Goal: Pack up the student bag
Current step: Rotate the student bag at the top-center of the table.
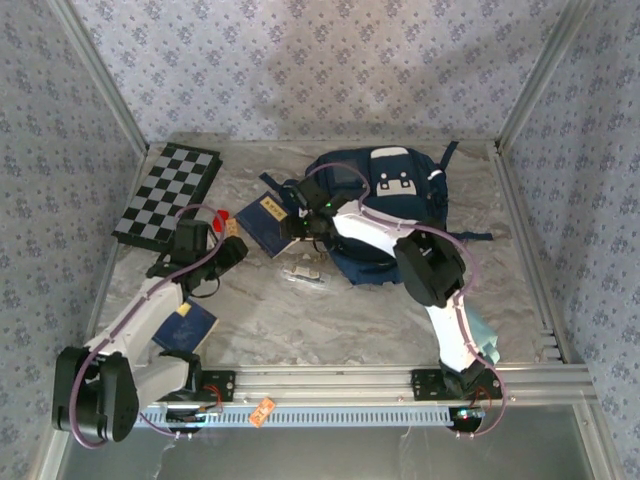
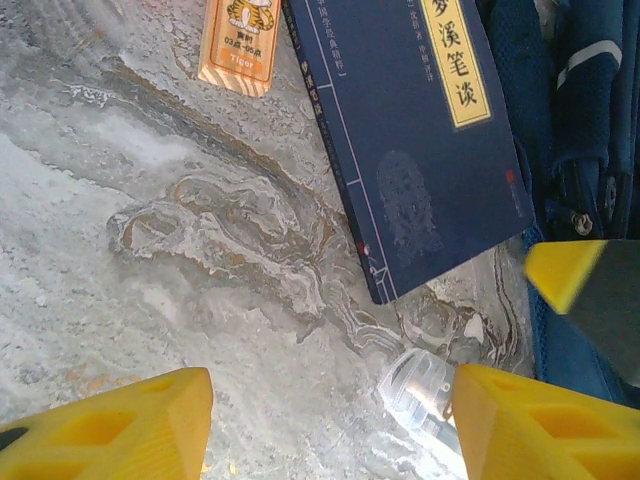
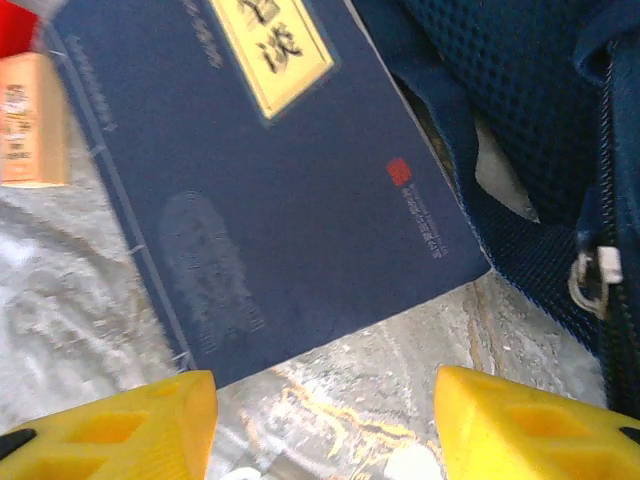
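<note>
Could go wrong through crowding: with left claw [image 2: 330, 430] and right claw [image 3: 325, 420] both spread apart, clamped on nothing and hovering at one blue book [image 3: 290, 180], may knock finger against finger. Shows a right-claw fingertip [image 2: 570, 275] just beyond the left claw's own right finger. Could also shove the book along the surface [image 2: 150, 250] rather than lift it, given how flat it lies. Might snag the zip pull [image 3: 590, 280] to the right claw's right, or nudge the clear plastic piece [image 2: 420, 385] beside the left claw's right finger.

As for the student bag [image 1: 385, 200]: lies flat just beyond and right of the right claw, against the book's edge, front pocket up. Runs long from near edge toward far wall, slightly tilted. Seems to turn its open side toward both claws.
</note>
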You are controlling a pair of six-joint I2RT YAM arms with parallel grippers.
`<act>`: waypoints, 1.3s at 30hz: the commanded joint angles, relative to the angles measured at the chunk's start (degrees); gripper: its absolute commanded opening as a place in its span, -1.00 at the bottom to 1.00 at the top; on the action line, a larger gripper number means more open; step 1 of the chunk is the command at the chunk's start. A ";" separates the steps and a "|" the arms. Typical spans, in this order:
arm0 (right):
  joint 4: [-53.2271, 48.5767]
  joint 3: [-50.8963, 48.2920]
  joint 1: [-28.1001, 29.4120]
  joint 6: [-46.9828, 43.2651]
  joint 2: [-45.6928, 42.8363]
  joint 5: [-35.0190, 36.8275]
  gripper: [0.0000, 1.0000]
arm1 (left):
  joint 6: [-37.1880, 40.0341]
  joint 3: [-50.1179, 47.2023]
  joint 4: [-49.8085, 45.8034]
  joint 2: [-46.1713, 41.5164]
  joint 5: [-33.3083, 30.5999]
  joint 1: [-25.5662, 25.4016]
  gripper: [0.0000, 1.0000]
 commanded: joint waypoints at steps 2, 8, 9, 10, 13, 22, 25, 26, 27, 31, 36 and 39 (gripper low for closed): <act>-2.48 4.45 -0.78 1.07 3.69 5.04 0.27 | -2.31 -0.35 3.51 2.47 0.25 0.36 0.28; -6.10 10.94 -1.42 -0.04 8.74 8.72 0.37 | -3.49 -0.35 5.21 4.76 0.03 0.36 0.30; -7.08 12.48 -1.38 -0.44 9.69 9.37 0.39 | -3.61 -0.35 5.32 4.87 -0.16 0.36 0.30; -7.85 13.57 -1.39 -0.70 10.37 9.47 0.41 | -3.78 -0.35 5.40 4.91 -0.16 0.36 0.30; -7.95 16.36 -1.61 -1.80 12.97 7.85 0.44 | -4.05 -0.48 5.62 4.95 -0.34 0.36 0.32; -11.58 18.94 1.53 -3.00 12.04 1.88 0.34 | -2.93 0.00 3.64 4.43 -1.31 1.56 0.35; -12.08 15.55 3.46 -1.45 8.48 0.61 0.28 | -1.92 0.12 3.84 4.83 -0.90 2.78 0.35; -11.08 13.75 3.77 -1.37 7.13 -0.30 0.27 | -1.61 0.51 3.72 5.37 -0.44 3.24 0.35; -9.75 11.71 4.13 -0.74 5.59 -1.65 0.26 | -1.39 1.02 3.52 6.23 -0.19 3.76 0.35; -8.18 10.17 2.51 0.84 3.94 -2.87 0.21 | -0.55 2.25 7.47 10.31 2.55 4.75 0.30; -6.91 12.12 -0.23 1.55 6.50 -3.97 0.10 | 1.35 6.37 10.16 18.15 5.82 4.72 0.24; -8.48 15.09 -0.70 1.44 8.97 -4.37 0.08 | 2.42 7.98 12.05 21.85 6.24 4.76 0.18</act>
